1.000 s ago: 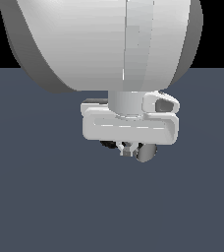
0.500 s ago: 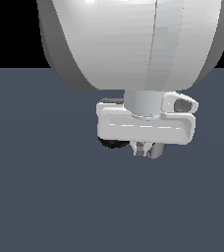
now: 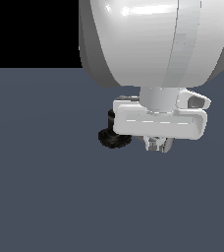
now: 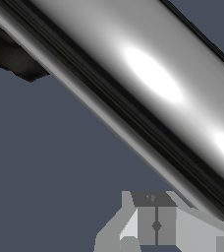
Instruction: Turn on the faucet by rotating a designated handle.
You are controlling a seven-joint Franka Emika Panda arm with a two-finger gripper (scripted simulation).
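Up close, the handle gleams silver-grey, a smooth cylinder.

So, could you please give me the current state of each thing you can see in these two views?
faucet: black ribbed base on the floor, mostly hidden behind the gripper; on or off cannot be told.
handle: shiny cylinder crossing the wrist view diagonally, close to the camera.
gripper: low beside the faucet; fingers look closed together, gripping nothing.
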